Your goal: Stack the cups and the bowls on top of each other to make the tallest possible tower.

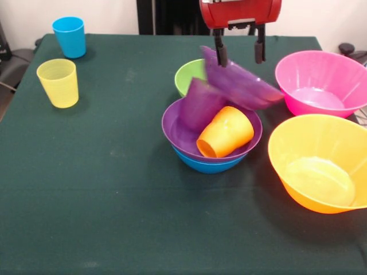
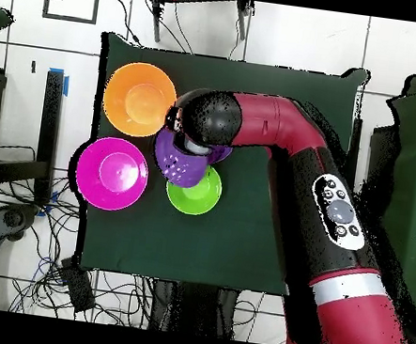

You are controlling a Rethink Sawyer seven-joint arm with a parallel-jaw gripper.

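1. The gripper hangs over the middle of the table, fingers apart, one finger touching the rim of a blurred, tilted purple bowl.
2. Below sits the tower: a blue bowl carrying a nested purple bowl, with an orange cup on its side and a purple cup inside.
3. A green bowl sits just behind.
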